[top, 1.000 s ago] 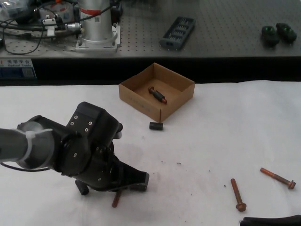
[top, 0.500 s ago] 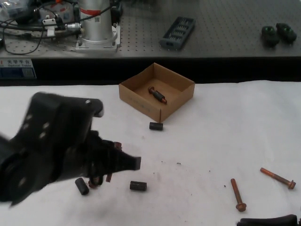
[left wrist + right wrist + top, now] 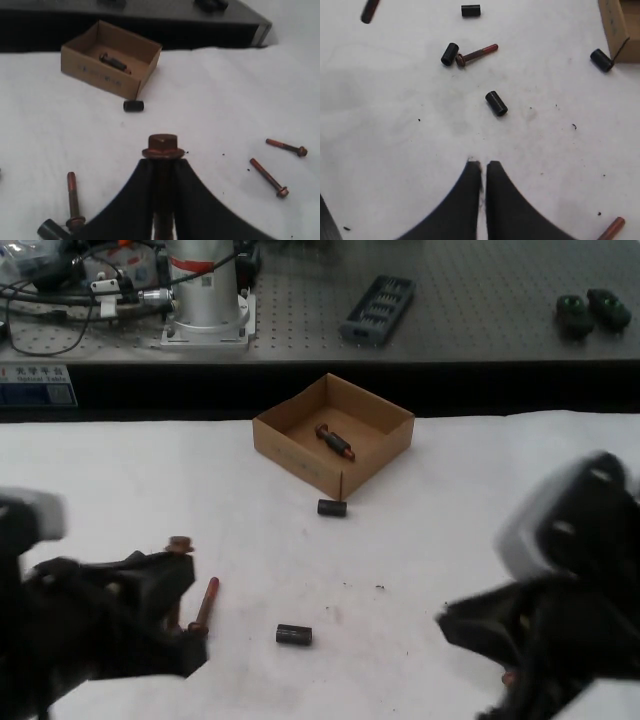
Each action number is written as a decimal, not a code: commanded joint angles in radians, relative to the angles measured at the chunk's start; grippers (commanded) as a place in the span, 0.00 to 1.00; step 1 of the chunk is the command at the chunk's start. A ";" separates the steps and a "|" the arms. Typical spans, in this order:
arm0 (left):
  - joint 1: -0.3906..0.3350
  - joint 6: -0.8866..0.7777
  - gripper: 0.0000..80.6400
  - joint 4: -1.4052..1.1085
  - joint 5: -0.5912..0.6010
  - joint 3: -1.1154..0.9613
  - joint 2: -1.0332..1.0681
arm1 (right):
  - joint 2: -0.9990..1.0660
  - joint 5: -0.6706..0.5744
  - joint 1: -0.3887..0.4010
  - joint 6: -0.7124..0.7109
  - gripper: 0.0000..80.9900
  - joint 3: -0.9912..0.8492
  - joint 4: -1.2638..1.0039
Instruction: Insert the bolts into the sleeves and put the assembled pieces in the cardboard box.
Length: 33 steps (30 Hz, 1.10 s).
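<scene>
Saw the left gripper (image 3: 162,161) low at the near left, pulled back and to the left from its spot of a second before, down on the white cloth (image 3: 120,470) nearer the middle. Found its two fingers squeezed tight on a bolt (image 3: 162,146), held straight up with the head on top.

Just to the right, spotted a second bolt (image 3: 203,602) lying flat on the cloth, with a small black sleeve (image 3: 50,231) right by its head. Next came upon a lone sleeve (image 3: 293,635) near the middle, hidden under the arm a second before and now out in the open.

Farther back, found the cardboard box (image 3: 295,455) in the same place as before, with one finished piece (image 3: 336,442) lying inside, dark with a red end. Saw a last sleeve (image 3: 332,508) on the cloth just in front of the box, close to its near corner, not moved.

On the right, noticed a third bolt (image 3: 270,177) and a fourth bolt (image 3: 286,147) flat on the cloth, near each other but not touching. Could see both plainly from above a second before, now mostly covered by the right arm (image 3: 560,620).

Saw the right gripper (image 3: 482,164) over the near right of the cloth, much farther in than before, back then just a dark edge at the bottom. Found its fingers almost pressed together, only a thin slit between, holding nothing.
</scene>
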 commanded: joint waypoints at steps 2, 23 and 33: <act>-0.004 -0.007 0.01 -0.096 -0.009 0.122 -0.221 | 0.095 0.008 0.003 -0.094 0.05 -0.105 0.066; -0.004 0.068 0.01 -0.060 -0.003 0.196 -0.389 | 0.777 0.013 -0.039 -0.485 0.05 -0.629 0.226; -0.004 0.084 0.01 -0.060 -0.031 0.196 -0.389 | 0.880 0.088 -0.033 -0.504 0.05 -0.632 0.212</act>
